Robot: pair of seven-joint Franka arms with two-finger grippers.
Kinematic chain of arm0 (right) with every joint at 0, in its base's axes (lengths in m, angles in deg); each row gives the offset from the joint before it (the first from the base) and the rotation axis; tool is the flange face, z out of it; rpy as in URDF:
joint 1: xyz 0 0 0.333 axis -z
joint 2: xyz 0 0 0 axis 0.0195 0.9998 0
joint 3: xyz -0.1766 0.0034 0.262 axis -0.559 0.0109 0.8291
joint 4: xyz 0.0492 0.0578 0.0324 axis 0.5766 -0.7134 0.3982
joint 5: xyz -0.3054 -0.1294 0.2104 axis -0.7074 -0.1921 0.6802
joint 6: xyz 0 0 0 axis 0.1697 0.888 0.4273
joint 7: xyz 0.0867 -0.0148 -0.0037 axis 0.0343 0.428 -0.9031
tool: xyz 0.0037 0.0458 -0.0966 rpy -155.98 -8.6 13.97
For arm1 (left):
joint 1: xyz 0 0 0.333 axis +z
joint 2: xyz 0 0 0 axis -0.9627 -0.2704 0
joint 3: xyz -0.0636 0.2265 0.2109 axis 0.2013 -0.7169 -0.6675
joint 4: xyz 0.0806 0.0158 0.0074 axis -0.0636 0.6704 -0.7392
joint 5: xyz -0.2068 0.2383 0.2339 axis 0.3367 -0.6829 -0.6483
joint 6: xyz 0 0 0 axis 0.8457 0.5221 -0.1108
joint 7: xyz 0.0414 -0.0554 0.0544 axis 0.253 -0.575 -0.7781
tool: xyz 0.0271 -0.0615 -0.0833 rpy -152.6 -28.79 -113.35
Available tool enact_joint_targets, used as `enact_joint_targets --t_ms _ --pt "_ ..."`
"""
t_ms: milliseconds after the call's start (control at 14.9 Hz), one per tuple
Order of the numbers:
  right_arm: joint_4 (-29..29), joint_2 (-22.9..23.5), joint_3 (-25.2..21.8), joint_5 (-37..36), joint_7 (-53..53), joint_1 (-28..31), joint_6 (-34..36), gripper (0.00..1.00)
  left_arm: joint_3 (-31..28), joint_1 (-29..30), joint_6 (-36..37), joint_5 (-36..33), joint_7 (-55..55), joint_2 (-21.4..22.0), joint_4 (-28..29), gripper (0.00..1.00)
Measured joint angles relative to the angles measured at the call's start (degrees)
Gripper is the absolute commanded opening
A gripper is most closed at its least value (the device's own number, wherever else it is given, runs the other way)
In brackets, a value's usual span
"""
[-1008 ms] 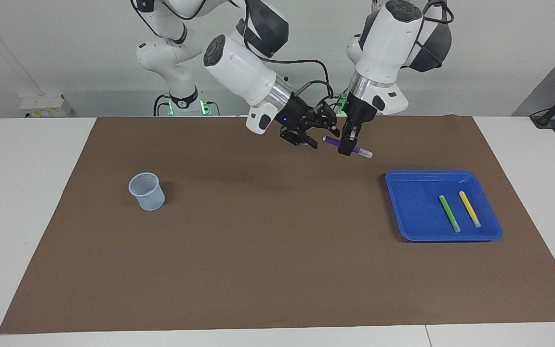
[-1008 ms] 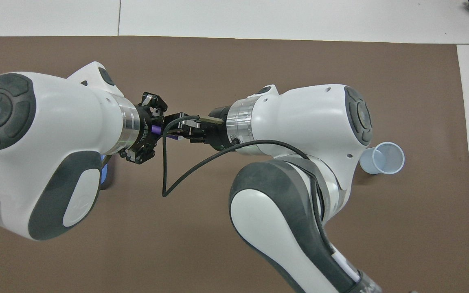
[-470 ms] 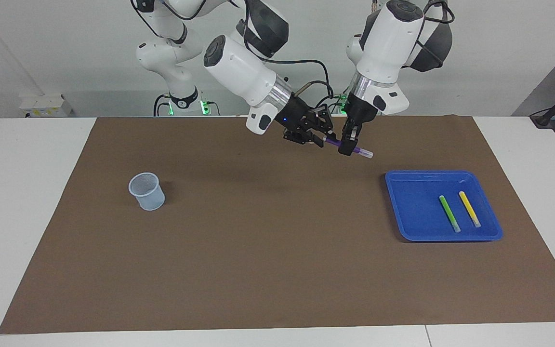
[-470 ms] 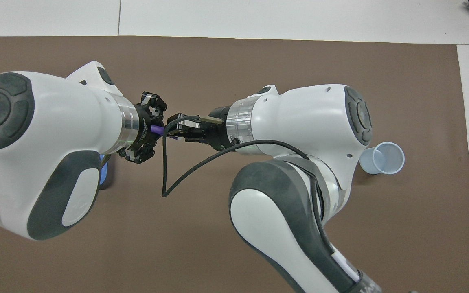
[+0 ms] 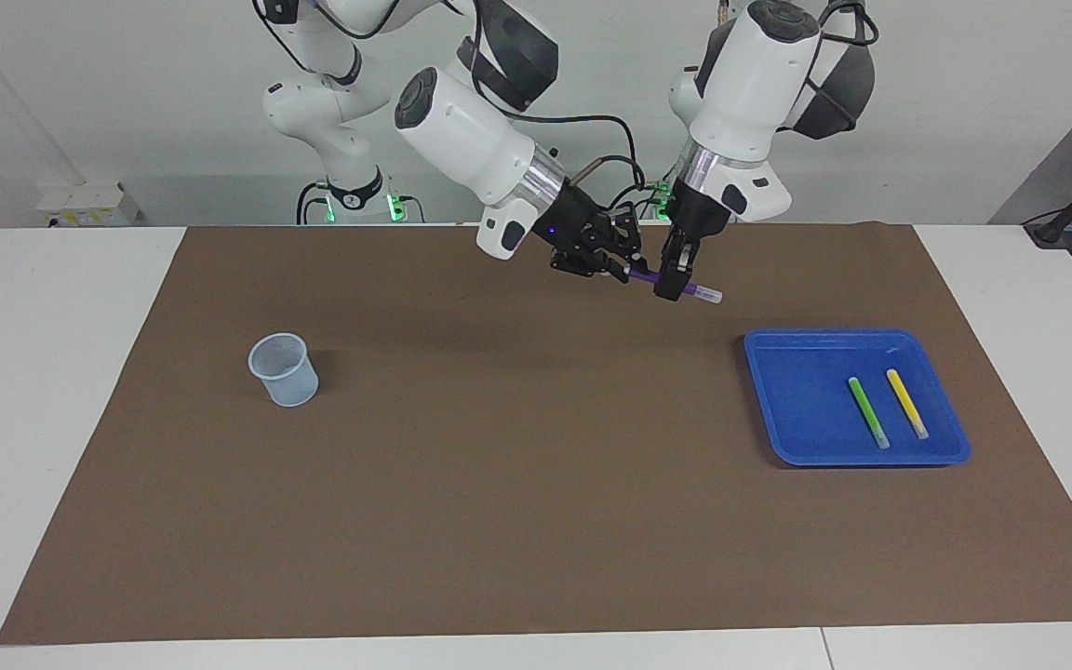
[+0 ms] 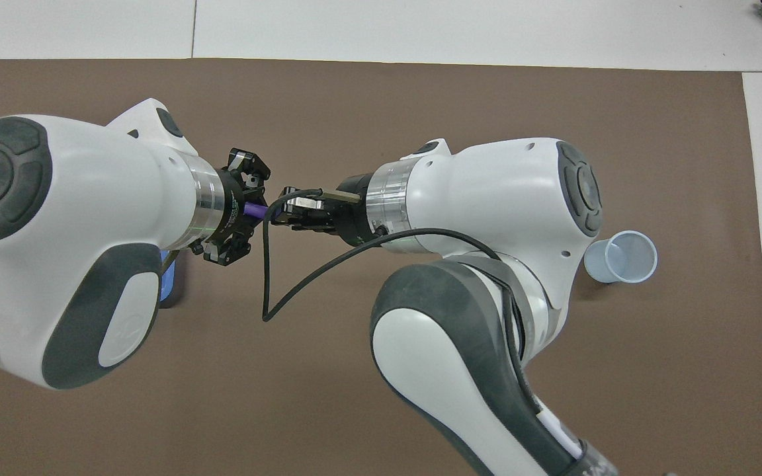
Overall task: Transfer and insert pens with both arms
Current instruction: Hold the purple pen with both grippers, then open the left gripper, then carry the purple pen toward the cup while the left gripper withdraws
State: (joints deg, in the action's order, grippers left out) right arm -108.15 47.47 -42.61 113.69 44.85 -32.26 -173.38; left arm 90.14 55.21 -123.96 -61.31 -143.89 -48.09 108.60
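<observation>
Mid-air handover going on here. Got the left gripper (image 5: 673,279) clenched around the middle of the purple pen (image 5: 699,293), up over the brown mat (image 5: 499,484) and well clear of the surface, somewhere between the cup (image 5: 284,369) and the blue tray (image 5: 824,333).

Big change versus a second ago: right gripper (image 5: 627,268), wide open and just short of the pen back then, now closing around the purple end. So, both sets of fingers around the same pen at once, one at the tip, one mid-body. Nothing else different: green pen (image 5: 867,411) and yellow pen (image 5: 907,403) lying side by side in the tray as before, not touching each other, cup in the same spot toward the right arm's end.

For the task, probably means the receiving grip is almost on and the next bit is the left fingers letting go. Just a guess from the pose, though. Nothing in the cup yet, so early days with two more pens to go.

As for direction: long axis running roughly along the length of the surface, from one gripper to the other. Pale cap end sticking out past the left fingers, pointing toward the tray. Close to level, cap end maybe dipping slightly or angled away from the robots, hard to say which.
</observation>
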Motion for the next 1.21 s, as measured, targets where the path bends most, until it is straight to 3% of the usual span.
enact_joint_targets --t_ms 67,269,538,605,672,1210 --pt "0.17 -0.01 0.03 0.00 0.00 -0.01 0.00 0.12 -0.02 0.01 -0.01 0.03 0.00 -0.06 0.00 0.00" --pt "0.31 -0.01 0.08 0.00 0.00 -0.01 0.00 0.00 -0.03 0.02 0.00 0.03 0.00 -0.10 0.05 0.00" --pt "0.39 -0.01 0.12 0.00 0.00 -0.02 0.09 0.00 -0.03 0.02 0.00 0.03 0.00 -0.11 0.06 0.00" --pt "0.41 -0.01 0.12 0.00 0.00 -0.01 0.24 0.00 -0.03 0.02 0.03 0.03 0.00 -0.11 0.07 0.42" --pt "0.44 -0.01 0.11 0.00 0.00 0.01 0.51 0.00 -0.01 0.01 0.06 0.04 0.06 -0.11 0.09 0.98" --pt "0.37 0.45 -0.37 -0.99 0.00 0.49 3.71 0.00 -0.33 0.06 0.46 0.15 0.37 0.41 0.00 1.00"
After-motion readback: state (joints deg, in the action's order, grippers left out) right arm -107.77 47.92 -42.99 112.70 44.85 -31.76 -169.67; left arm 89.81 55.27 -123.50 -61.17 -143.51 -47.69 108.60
